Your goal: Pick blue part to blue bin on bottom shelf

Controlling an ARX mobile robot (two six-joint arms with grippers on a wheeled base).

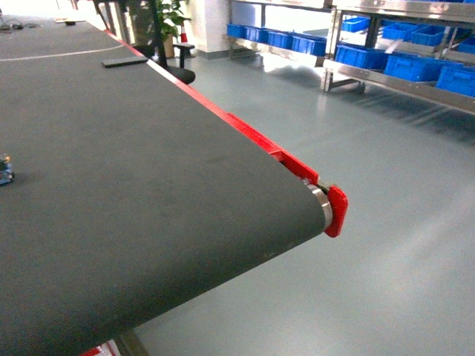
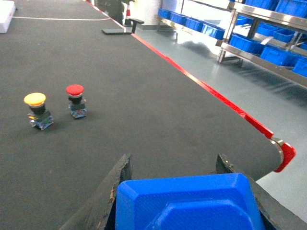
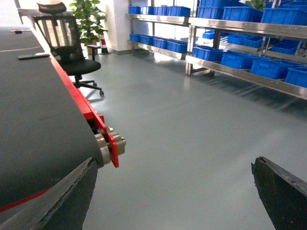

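Note:
The blue part fills the bottom of the left wrist view as a bevelled blue block. My left gripper is shut on it, one dark finger on each side, above the black conveyor belt. My right gripper hangs open over the grey floor just past the belt's end roller, with nothing between its fingers. Several blue bins sit on steel shelf levels across the room; I cannot tell which is the task's blue bin. Neither gripper shows in the head view.
A yellow-capped push-button and a red-capped one stand on the belt to the left. The belt's red side rail ends at a red cap. An office chair and a plant stand beyond.

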